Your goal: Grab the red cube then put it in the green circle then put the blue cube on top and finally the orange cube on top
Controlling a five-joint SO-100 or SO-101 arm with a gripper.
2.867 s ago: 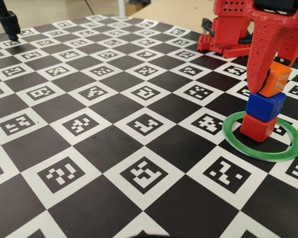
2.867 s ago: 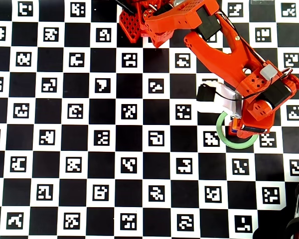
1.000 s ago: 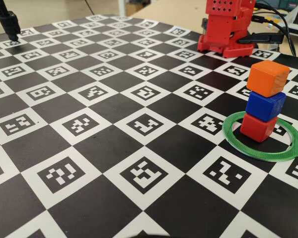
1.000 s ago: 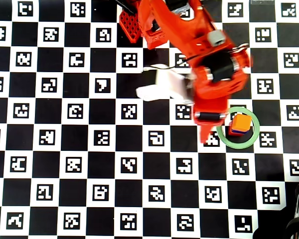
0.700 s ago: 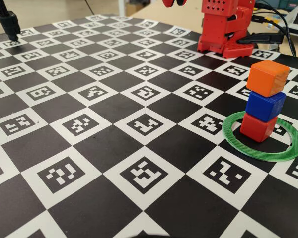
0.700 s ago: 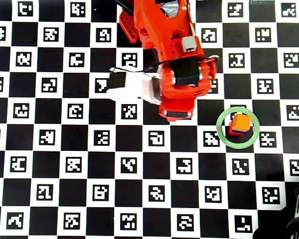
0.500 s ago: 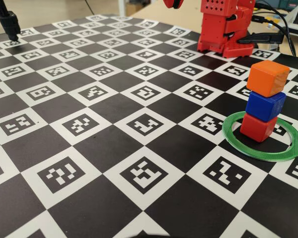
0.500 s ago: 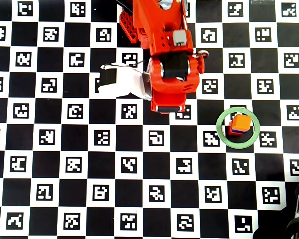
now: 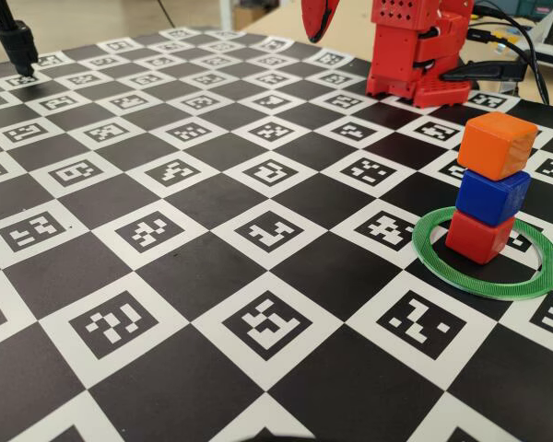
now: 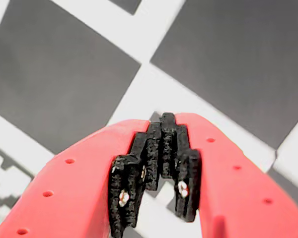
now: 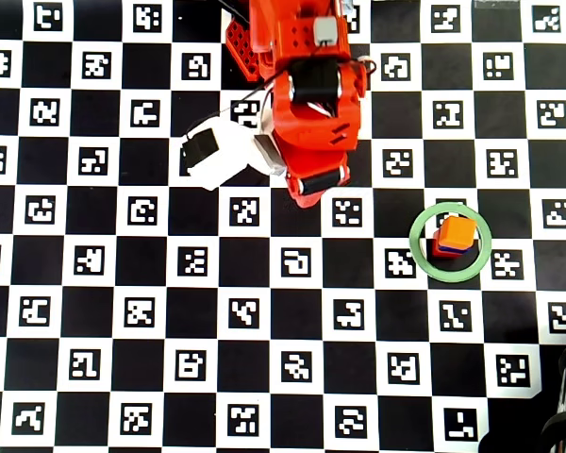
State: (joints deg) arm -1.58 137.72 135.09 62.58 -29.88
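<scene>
Orange cube (image 9: 497,145) now tops the blue cube (image 9: 492,197) and red cube (image 9: 479,237) inside the green circle (image 9: 487,279), released, and the arm has swung away, jaws nearly closed on nothing — stack looks complete.

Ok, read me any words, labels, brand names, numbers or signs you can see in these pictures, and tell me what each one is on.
No readable text in any view.
The board carries only black-and-white square marker patterns, not letters or digits.
The orange cube, the blue cube, the red cube and the green circle are plain.
The gripper shows no label in the wrist view.
</scene>
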